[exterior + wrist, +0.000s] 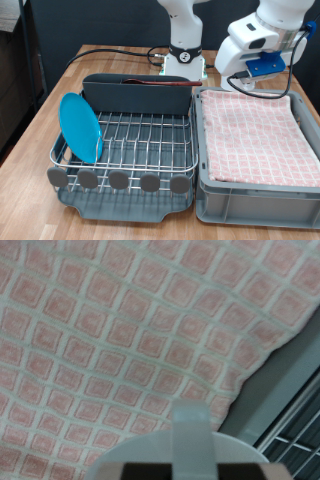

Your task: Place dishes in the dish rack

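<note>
The dish rack (125,150) is a silver wire grid in a dark grey tray in the middle of the exterior view. A bright-blue plate (80,127) stands on edge in its left side. A reddish-brown wooden spoon (150,86) lies across the tall back compartment. My gripper (263,70) hangs at the upper right, above the far end of the grey bin. In the wrist view a grey finger (190,428) sits on the rim of a pale round white mug (130,458) held above the pink cloth. A corner of the rack's wires (295,435) also shows there.
A grey bin (255,190) holding a pink checked cloth (258,128) stands right of the rack. The robot base (183,62) and black cables lie behind the rack on the wooden table (45,120).
</note>
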Available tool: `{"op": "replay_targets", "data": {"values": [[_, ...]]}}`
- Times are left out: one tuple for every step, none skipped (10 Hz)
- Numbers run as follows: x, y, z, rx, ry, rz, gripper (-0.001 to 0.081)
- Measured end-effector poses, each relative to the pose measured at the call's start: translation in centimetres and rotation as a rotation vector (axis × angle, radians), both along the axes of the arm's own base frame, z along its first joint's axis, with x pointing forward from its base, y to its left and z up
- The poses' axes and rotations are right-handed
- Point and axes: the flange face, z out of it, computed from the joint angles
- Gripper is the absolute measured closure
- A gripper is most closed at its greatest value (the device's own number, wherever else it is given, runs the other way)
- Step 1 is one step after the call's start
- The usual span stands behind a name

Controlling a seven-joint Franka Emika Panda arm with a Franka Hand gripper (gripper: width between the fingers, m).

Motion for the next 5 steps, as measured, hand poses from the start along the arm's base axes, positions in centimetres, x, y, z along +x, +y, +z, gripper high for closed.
{"op": "replay_targets", "data": {"values": [[0.6,-0.2,0.2,-0.012,-0.012,-0.004,0.0734],[0.5,-0.2,0.2,-0.010,-0.008,-0.005,0.0734],[0.6,-0.3,0.2,-0.015,-0.013,-0.030,0.0734],[1.0,-0.6,0.5,-0.018,-0.028,-0.063,0.0734],[1.8,-0.9,1.0,-0.020,-0.046,-0.087,0.0734]]}}
